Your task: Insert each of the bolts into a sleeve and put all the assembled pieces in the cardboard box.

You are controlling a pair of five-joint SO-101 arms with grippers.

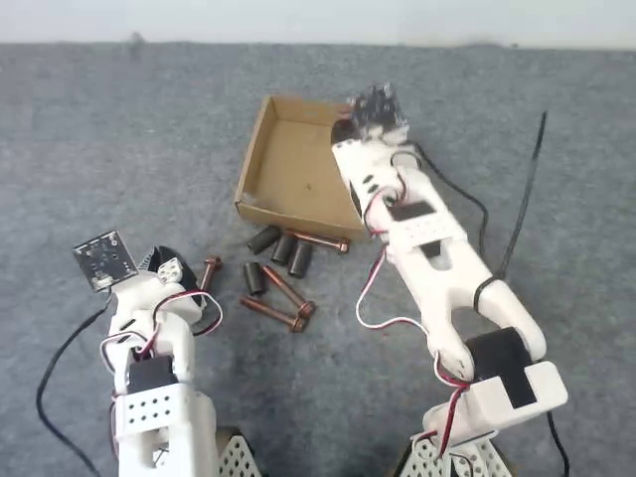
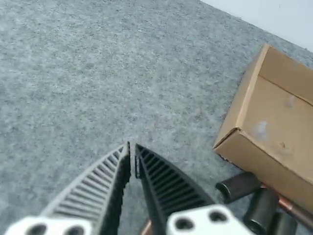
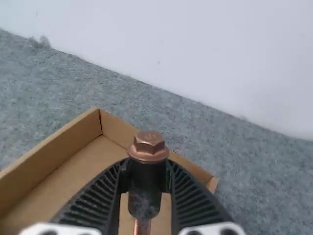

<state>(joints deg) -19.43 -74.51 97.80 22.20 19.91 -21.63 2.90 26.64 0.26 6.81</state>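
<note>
My right gripper (image 3: pixel 145 171) is shut on a dark sleeve (image 3: pixel 144 188) with a copper bolt (image 3: pixel 148 146) through it, its hex head on top. It hangs over the far right corner of the cardboard box (image 3: pixel 58 156); from above, the right gripper (image 1: pixel 370 107) sits at the rim of that box (image 1: pixel 256 159). My left gripper (image 2: pixel 132 149) is shut on nothing and hovers over the carpet, with the box (image 2: pixel 274 122) off to one side. In the high view the left gripper (image 1: pixel 182 270) is next to a loose bolt (image 1: pixel 209 270). Several sleeves (image 1: pixel 283 248) and three more bolts (image 1: pixel 288 288) lie in front of the box.
Grey carpet covers the table, with open room to the left of the box and at the far side. A black cable (image 1: pixel 522 199) runs along the right. A white wall (image 3: pixel 195 44) rises behind the box.
</note>
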